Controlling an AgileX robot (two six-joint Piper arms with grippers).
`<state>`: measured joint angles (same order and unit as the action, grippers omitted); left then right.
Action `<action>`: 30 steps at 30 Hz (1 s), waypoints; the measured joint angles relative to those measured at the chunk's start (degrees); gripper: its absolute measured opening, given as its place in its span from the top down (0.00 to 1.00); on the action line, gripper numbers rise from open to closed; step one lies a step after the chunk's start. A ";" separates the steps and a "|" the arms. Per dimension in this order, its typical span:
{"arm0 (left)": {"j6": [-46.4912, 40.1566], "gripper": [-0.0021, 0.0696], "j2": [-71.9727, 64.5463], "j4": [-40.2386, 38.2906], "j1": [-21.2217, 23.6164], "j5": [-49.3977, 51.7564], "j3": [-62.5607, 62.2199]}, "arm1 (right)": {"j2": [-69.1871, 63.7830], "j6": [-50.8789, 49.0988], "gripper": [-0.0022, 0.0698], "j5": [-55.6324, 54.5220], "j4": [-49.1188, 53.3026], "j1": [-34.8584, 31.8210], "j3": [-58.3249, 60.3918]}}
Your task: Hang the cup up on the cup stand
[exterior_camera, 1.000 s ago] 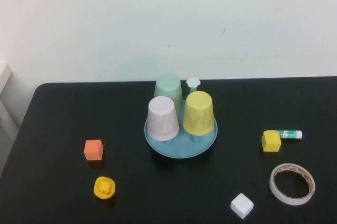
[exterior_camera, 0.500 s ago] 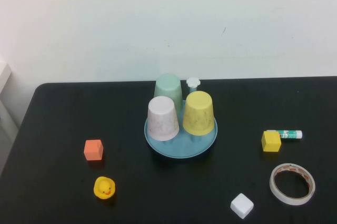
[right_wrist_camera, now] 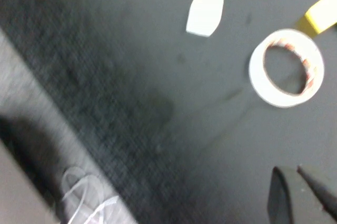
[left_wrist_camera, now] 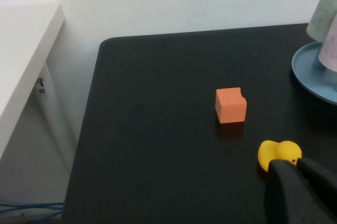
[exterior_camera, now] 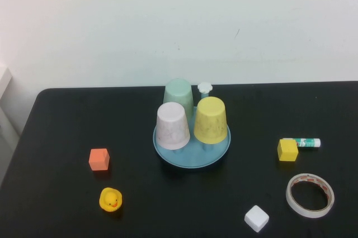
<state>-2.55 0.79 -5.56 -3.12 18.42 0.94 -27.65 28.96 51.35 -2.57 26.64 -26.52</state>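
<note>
The yellow cup point(exterior_camera: 211, 119) sits upside down on the right front of the light-blue cup stand point(exterior_camera: 192, 158). A white speckled cup point(exterior_camera: 173, 126) and a pale green cup point(exterior_camera: 179, 93) are also upside down on the stand. One white flower-capped peg point(exterior_camera: 205, 87) at the back is bare. Neither arm shows in the high view. The left gripper point(left_wrist_camera: 296, 162) is shut and empty, well above table height, short of a yellow duck point(left_wrist_camera: 276, 153); the stand's rim point(left_wrist_camera: 310, 79) shows beyond. The right gripper point(right_wrist_camera: 287, 168) is shut and empty, near the table's front right.
An orange cube point(exterior_camera: 99, 158) and the duck point(exterior_camera: 111, 199) lie left of the stand. A yellow cube point(exterior_camera: 287, 150), a glue stick point(exterior_camera: 305, 142), a tape roll point(exterior_camera: 309, 213) and a white cube point(exterior_camera: 257, 218) lie to the right. The table's edge is near the right gripper.
</note>
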 joint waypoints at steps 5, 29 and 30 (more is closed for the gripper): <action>-0.11 0.97 0.00 0.00 0.00 0.00 0.00 | 8.46 0.63 0.97 -8.03 0.82 -1.49 3.50; -0.20 0.97 0.00 0.00 0.00 0.00 0.00 | 28.31 -23.47 0.97 -31.85 7.13 -30.21 27.74; -0.35 0.97 0.00 0.00 0.00 0.00 0.00 | 28.31 -25.45 0.97 -31.73 8.05 -30.21 27.62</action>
<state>-2.90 0.79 -5.56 -3.12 18.42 0.94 0.67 3.52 19.62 5.47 -3.57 1.10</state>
